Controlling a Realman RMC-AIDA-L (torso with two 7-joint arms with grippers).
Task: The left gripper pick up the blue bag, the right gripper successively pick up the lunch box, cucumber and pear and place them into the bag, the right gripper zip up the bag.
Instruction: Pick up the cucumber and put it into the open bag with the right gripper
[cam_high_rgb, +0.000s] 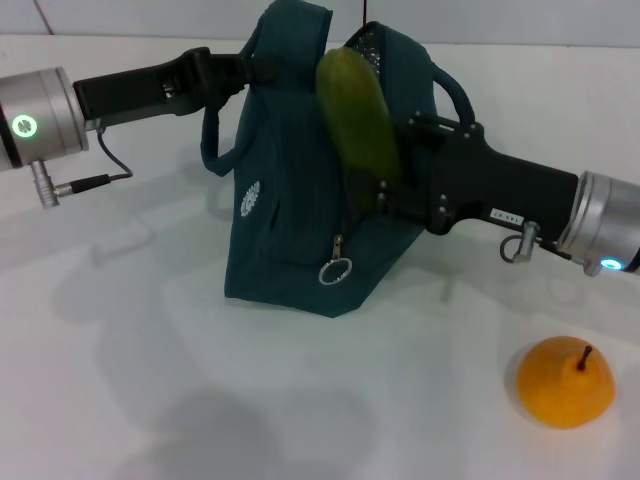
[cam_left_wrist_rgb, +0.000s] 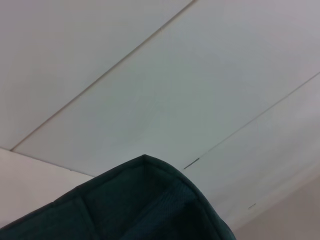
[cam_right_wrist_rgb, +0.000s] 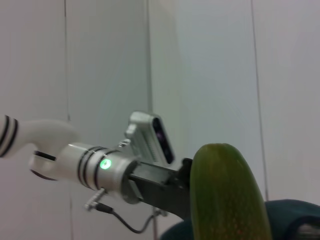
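Green and smooth, the cucumber (cam_high_rgb: 357, 120) is looking stiff, slippery and best held mid-length; the right gripper (cam_high_rgb: 388, 195) is clamping its lower end, tip rising over the blue bag (cam_high_rgb: 290, 220), which the left gripper (cam_high_rgb: 250, 68) is pinching up. The pear (cam_high_rgb: 565, 381) is lying well below. Left wrist: mostly white panels, bag fabric (cam_left_wrist_rgb: 145, 205) below. Right wrist: cucumber (cam_right_wrist_rgb: 227, 195) looming close.

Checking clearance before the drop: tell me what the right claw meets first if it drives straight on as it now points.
Probably the blue bag: the right claw, holding the cucumber, points into the bag's upper side. Depth is unclear.
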